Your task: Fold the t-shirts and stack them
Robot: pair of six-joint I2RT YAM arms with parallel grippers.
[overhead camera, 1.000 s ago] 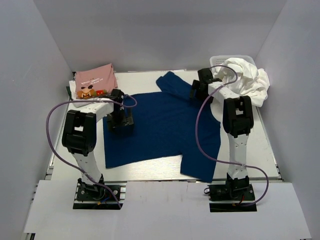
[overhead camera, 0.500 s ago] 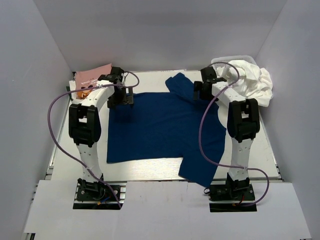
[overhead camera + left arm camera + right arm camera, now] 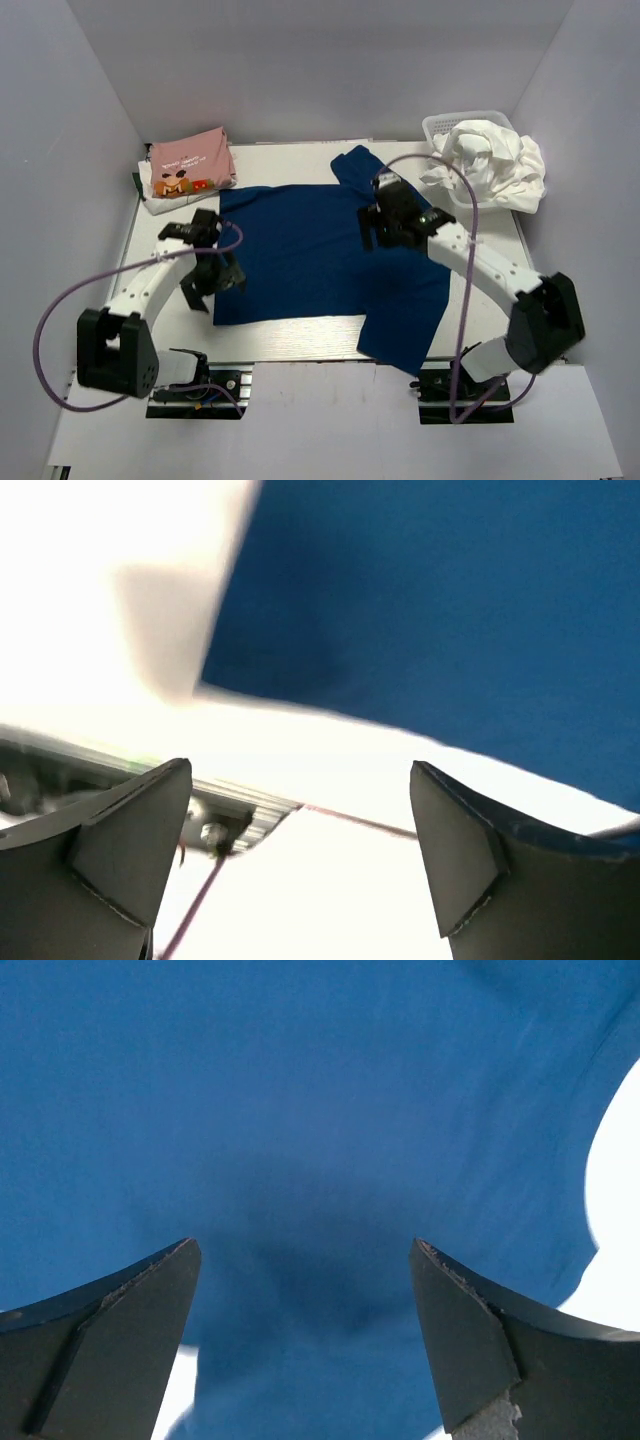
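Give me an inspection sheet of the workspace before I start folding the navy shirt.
Surface: white table, largely covered by cloth.
Job's things: navy t-shirt spread flat mid-table; folded pink t-shirt with a cartoon print at back left, on a white folded layer; white t-shirts heaped at back right.
Clutter: white mesh basket under the white heap.
Grippers: left end effector open, empty, by the navy shirt's near-left corner; right end effector open, empty, above the shirt.
Cables: left purple cable loops free; right purple cable arcs beside the shirt's right edge.
Surroundings: plain grey walls; nothing else seen.
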